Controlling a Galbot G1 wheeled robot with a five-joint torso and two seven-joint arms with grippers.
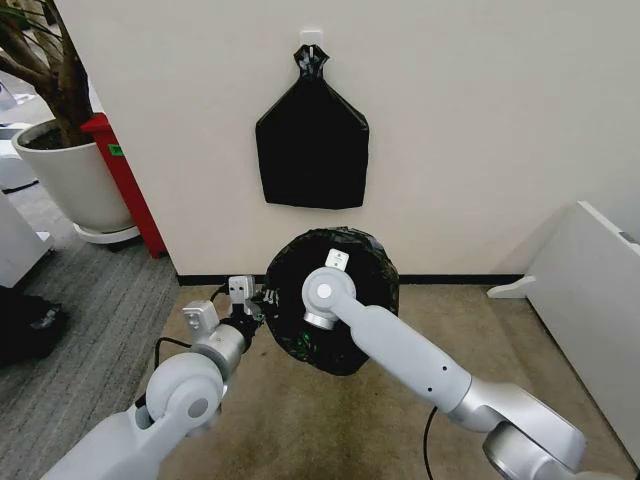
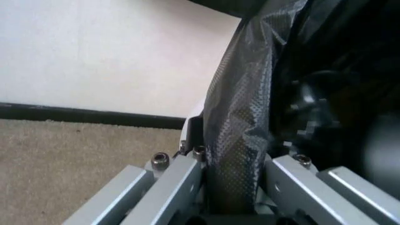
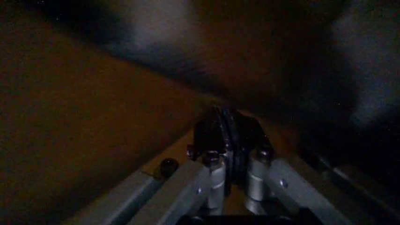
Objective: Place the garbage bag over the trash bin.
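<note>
Left gripper (image 2: 234,187) is set at the near-left side of the trash bin's mouth, its two metal fingers spread apart with a fold of the garbage bag (image 1: 335,300) running between them; whether the fold is actually pinched cannot be told. Right gripper (image 3: 230,140) is plunged inside the bag from above, its dark pads pressed flat together, apparently with thin film nipped between them.

The bag is seen draped over the round mouth of the bin on the carpet (image 1: 450,330), close to the wall's black skirting strip. The bin itself is wholly hidden under the plastic. The task is judged nearly done: the mouth is covered, and what appears left is the seating of the film around the rim and the withdrawal of both arms.

The film is thin, glossy and crinkled, with a fine dotted embossing visible in the left wrist view. Higher on the wall a flat bell-shaped black bundle (image 1: 312,150) with a knotted neck is hung from a hook (image 1: 312,40). A large white plant pot (image 1: 75,180) is stood at the far left.
</note>
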